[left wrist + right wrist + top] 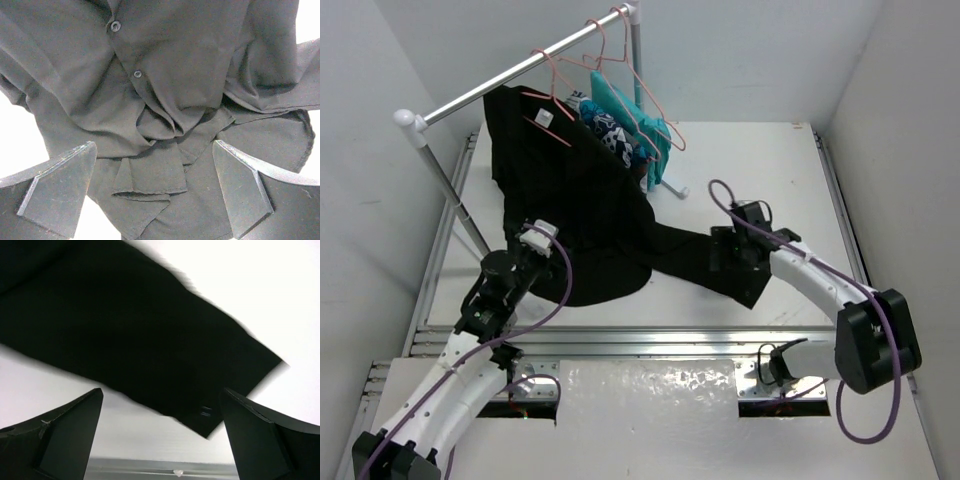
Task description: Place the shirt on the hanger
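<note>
The black shirt (570,190) hangs by its collar from a pink wire hanger (552,88) on the rod, its white label (542,117) showing. Its lower part lies bunched on the table, and one sleeve (705,255) stretches to the right. My left gripper (537,238) is open at the shirt's left side, and in the left wrist view (155,195) the folded button placket (137,74) lies ahead of the fingers. My right gripper (728,250) is open over the sleeve's end. In the right wrist view (160,432) the cuff (210,405) lies flat just ahead of it.
A white clothes rack (510,65) stands at the back left, with a slanted leg (460,210) and a post (638,60). More pink hangers (645,95) hold a teal garment (655,135) and a patterned garment (615,132). Metal rails (650,340) edge the table's near side.
</note>
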`<state>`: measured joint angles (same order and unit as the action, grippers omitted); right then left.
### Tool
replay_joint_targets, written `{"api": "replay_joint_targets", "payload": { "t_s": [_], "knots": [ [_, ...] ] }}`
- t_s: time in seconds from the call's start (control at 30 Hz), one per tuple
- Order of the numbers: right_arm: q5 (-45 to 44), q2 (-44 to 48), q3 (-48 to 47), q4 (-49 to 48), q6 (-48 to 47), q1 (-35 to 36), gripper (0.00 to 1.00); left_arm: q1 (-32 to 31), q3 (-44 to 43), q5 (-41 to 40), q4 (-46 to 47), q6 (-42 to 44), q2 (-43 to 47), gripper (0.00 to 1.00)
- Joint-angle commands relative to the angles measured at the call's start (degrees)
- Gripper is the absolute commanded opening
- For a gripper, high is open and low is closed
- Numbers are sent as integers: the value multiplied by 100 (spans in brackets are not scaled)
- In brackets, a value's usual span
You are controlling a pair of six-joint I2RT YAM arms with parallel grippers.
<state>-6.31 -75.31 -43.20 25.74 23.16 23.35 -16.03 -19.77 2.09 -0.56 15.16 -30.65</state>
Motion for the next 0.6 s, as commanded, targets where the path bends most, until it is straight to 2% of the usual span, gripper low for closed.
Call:
{"api": "replay_joint_targets", "payload": {
  "t_s": [0.0, 0.2, 0.4, 0.57],
  "knots": [
    [-1047, 183, 162, 406, 1243, -497, 99, 56, 43, -287, 275, -21, -37, 99],
    [-1994, 113, 225, 177, 1717, -516, 99, 65, 131, -490, 390, -92, -55, 100],
    [-2454, -502, -207, 1074, 2298, -516, 99, 65, 158, -490, 407, -206, -125, 100],
    [-2735, -319, 39, 644, 2905, -507, 99, 74, 193, -595, 460, -250, -99, 100]
  ]
}}
